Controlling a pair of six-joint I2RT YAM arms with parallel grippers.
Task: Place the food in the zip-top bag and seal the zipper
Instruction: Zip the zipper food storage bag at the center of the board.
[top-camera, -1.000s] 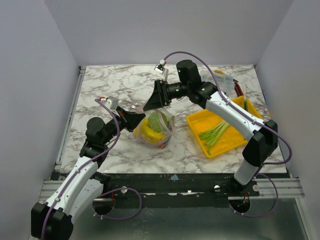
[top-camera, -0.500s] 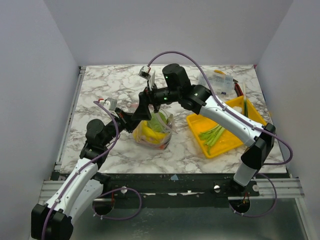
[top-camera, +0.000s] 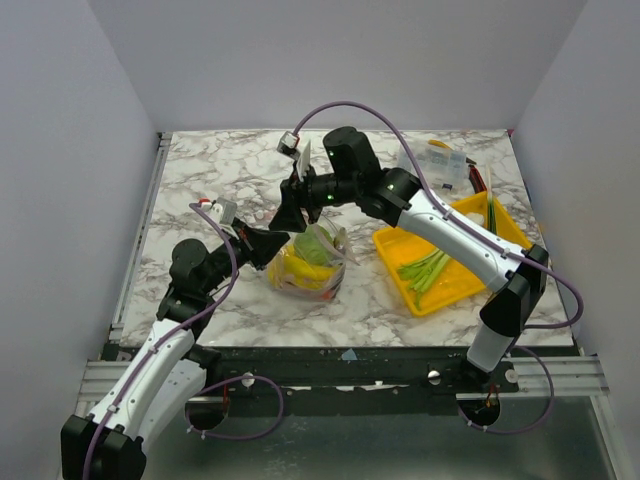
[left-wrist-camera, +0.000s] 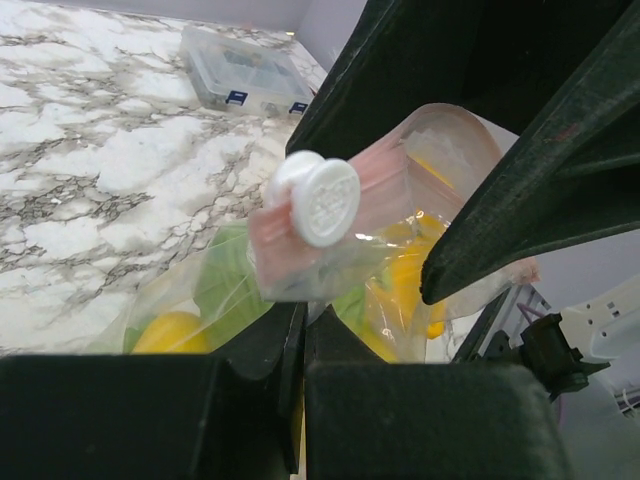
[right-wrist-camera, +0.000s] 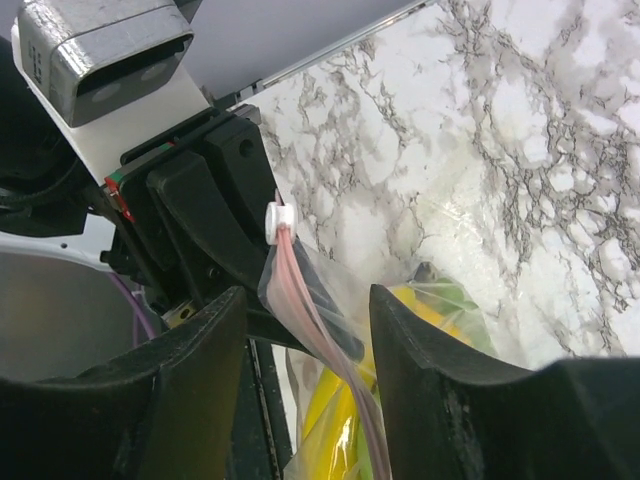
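The left arm reaches from the near left corner over the marble table toward its centre. The left claw is closed to a thin slit and pinches the left corner of the bag just below the mouth. The bag stands upright on the table near the centre, mouth uppermost, just left of the yellow tray.

Contents visible through the clear plastic: yellow bananas low on the left side and a green fruit above and behind them. Other contents cannot be identified.

The pink zipper strip runs along the mouth of the bag. A white slider sits at the left end of the strip, directly above the pinched corner.

The right arm arches in from the right side and points down at the left end of the bag. The right claw is about half open. Its two fingers straddle the zipper strip just right of the slider, one on each side, with a gap between each finger and the plastic. The two claws are very close together.

The yellow tray lies at an angle and holds green stalks. A clear box rests at the far right of the table, behind the tray.
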